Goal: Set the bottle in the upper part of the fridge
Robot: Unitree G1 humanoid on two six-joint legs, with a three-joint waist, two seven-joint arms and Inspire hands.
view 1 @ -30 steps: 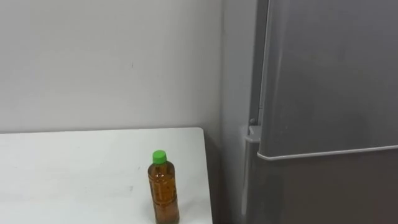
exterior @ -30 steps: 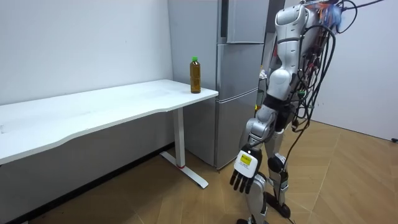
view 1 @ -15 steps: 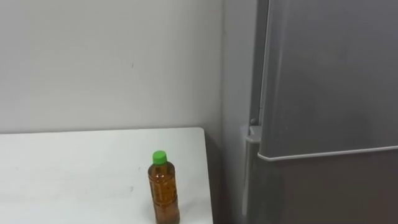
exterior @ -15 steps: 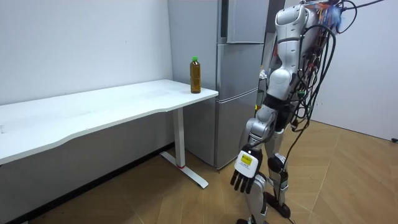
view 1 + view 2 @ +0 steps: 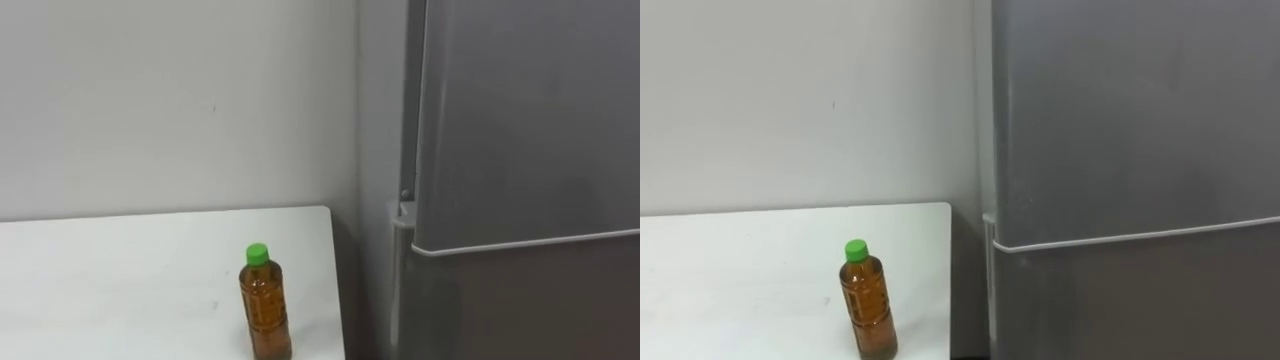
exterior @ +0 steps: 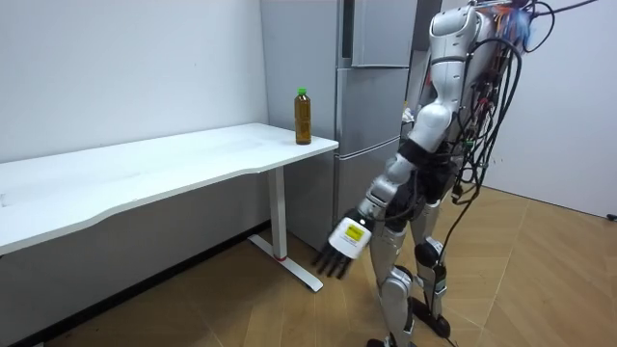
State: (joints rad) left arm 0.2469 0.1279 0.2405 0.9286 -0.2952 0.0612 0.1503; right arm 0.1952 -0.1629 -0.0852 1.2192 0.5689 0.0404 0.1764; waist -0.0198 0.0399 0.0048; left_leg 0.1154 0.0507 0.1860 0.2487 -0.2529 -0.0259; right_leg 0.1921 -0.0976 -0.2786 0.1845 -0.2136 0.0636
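Note:
A brown bottle (image 5: 265, 310) with a green cap stands upright near the right end of the white table (image 5: 120, 270); the room view has the bottle (image 6: 303, 117) by the table corner closest to the fridge. The grey fridge (image 5: 530, 120) stands right of the table with both doors closed, and a seam divides the upper door from the lower one. I stand on the wooden floor in front of the fridge. My left hand (image 6: 339, 252) hangs low ahead of my legs, fingers straight and empty, well below the table top and far from the bottle.
A white wall runs behind the table. The long table (image 6: 145, 164) stretches toward the room view's left on white legs (image 6: 281, 231). Open wooden floor lies between me and the table.
My left arm has swung forward and up from beside my leg toward the table. The bottle and fridge doors have not moved.

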